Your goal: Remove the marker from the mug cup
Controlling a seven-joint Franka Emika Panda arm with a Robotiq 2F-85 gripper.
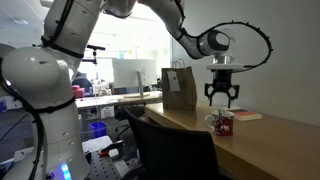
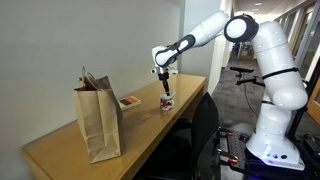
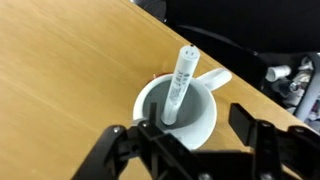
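The mug cup (image 3: 176, 108) stands on the wooden table, white inside, with its handle pointing to the upper right in the wrist view. The whitish marker (image 3: 178, 82) leans upright inside it, its top sticking out over the rim. My gripper (image 3: 190, 125) is open and hovers straight above the mug, one finger over the mug's near rim and one outside it at the right. In both exterior views the gripper (image 1: 222, 100) (image 2: 165, 87) hangs a little above the red-and-white mug (image 1: 222, 123) (image 2: 167, 102).
A brown paper bag (image 2: 98, 122) (image 1: 179, 88) stands on the table (image 2: 80, 155). A flat red-and-white book (image 1: 243, 115) (image 2: 129, 102) lies beside the mug. A dark office chair (image 1: 170, 150) stands at the table edge. A wall runs behind the table.
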